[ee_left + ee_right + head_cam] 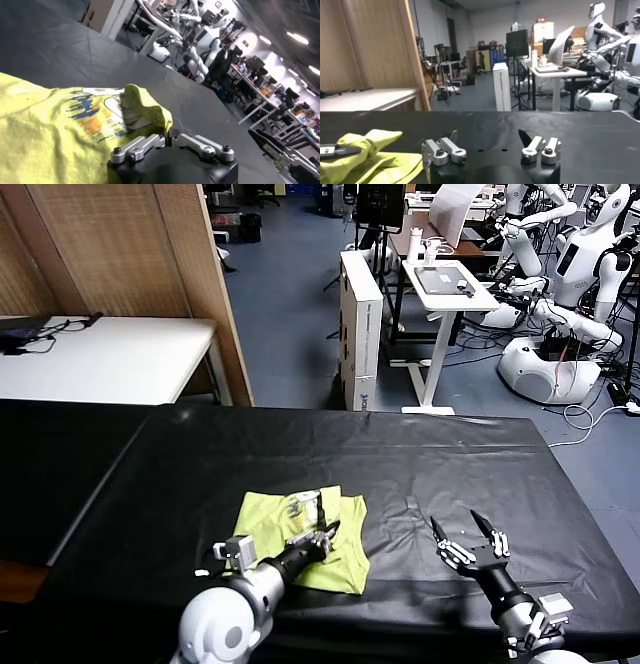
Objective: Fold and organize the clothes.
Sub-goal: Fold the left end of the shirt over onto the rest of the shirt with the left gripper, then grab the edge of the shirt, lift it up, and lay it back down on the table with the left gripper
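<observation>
The lime yellow-green T-shirt (330,549) lies folded into a small bundle on the black table (450,474), near its front edge. A printed patch shows on its top (102,112). My left gripper (328,534) is shut on a pinched fold of the shirt (150,107) and holds that fold lifted a little. My right gripper (468,536) is open and empty, low over the bare cloth to the right of the shirt. In the right wrist view the shirt (367,150) shows beside the open fingers (527,142).
A white table (110,359) stands at the back left in front of a wooden partition (150,244). Beyond the black table are a white box (360,314), a small white desk (445,289) and parked white robots (560,274).
</observation>
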